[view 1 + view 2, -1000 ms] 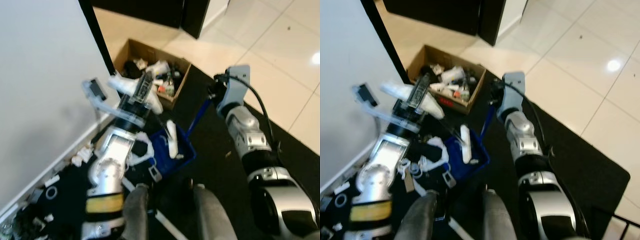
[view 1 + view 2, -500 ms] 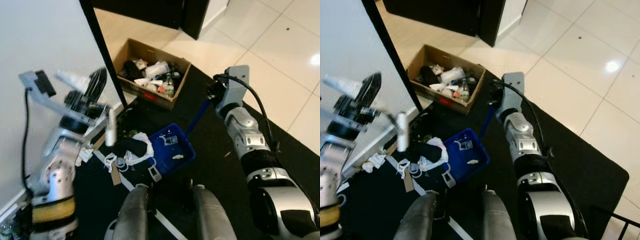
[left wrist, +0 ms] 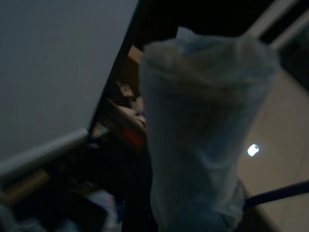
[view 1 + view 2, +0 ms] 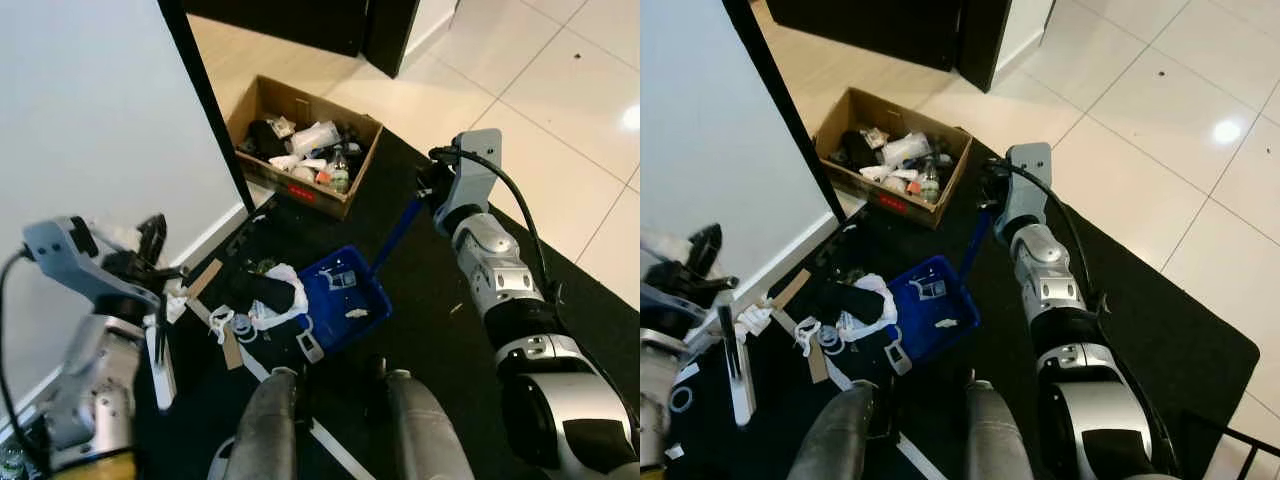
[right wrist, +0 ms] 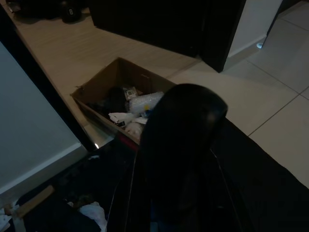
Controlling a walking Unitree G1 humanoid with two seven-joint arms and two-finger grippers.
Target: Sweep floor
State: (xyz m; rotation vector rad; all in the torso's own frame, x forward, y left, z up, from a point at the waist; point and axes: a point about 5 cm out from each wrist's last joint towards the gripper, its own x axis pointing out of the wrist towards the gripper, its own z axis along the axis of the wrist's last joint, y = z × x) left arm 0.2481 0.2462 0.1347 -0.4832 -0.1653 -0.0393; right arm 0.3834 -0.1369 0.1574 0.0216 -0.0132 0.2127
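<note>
A blue dustpan (image 4: 347,304) rests on the black mat, holding a few white scraps. Its long blue handle (image 4: 397,232) rises to my right gripper (image 4: 434,190), which is shut on the handle's top. Beside the pan's open edge lies a heap of white and black litter (image 4: 262,300). My left gripper (image 4: 148,262) is low at the left by the white wall, shut on a white brush (image 4: 161,352) that hangs down over the mat. In the left wrist view the pale brush handle (image 3: 203,140) stands right before the camera.
An open cardboard box (image 4: 262,102) of rubbish stands at the back beside a black post (image 4: 205,95). More scraps (image 4: 175,300) lie along the white wall's base. The black mat (image 4: 430,330) borders pale floor tiles (image 4: 560,130) on the right. My grey legs (image 4: 270,425) show below.
My left arm has swung away from the dustpan, back to the left and down, taking the white brush with it. The right arm and dustpan have stayed put.
</note>
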